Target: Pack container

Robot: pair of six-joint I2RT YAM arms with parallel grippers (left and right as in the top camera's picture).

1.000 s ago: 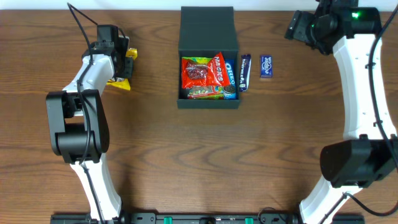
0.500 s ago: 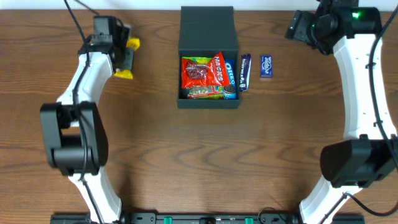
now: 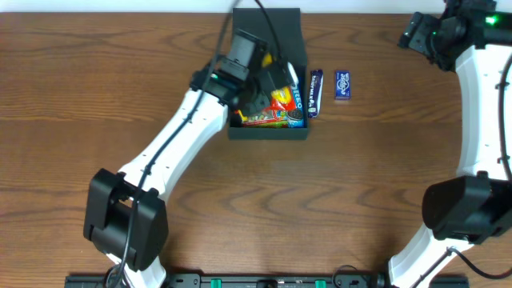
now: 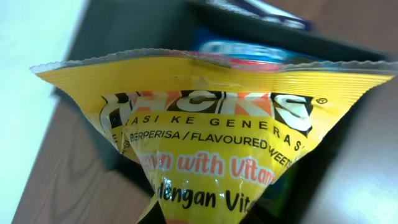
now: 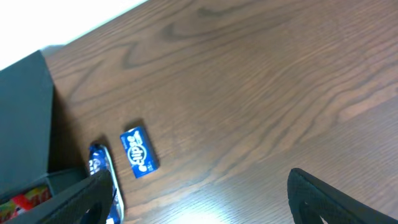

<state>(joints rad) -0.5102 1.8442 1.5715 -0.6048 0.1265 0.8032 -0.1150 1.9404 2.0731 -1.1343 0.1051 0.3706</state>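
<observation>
Yellow packet (image 3: 282, 98), clamped in my left tool (image 3: 274, 83), has travelled from the desk's (image 3: 72, 176) 10 o'clock to over the container (image 3: 268, 134) at 12, ready for release; right tool (image 5: 208, 199) gapes wide.

The yellow packet (image 4: 205, 155) reads "BERPERISA / FLAVOURED", "with Vita" and "dengan Vit", the last two cut off

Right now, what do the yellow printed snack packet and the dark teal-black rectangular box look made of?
The yellow printed snack packet: glossy plastic film, going by its sheen and crimped, serrated seam. The dark teal-black rectangular box: probably matte cardboard; flat, dull walls.
</observation>
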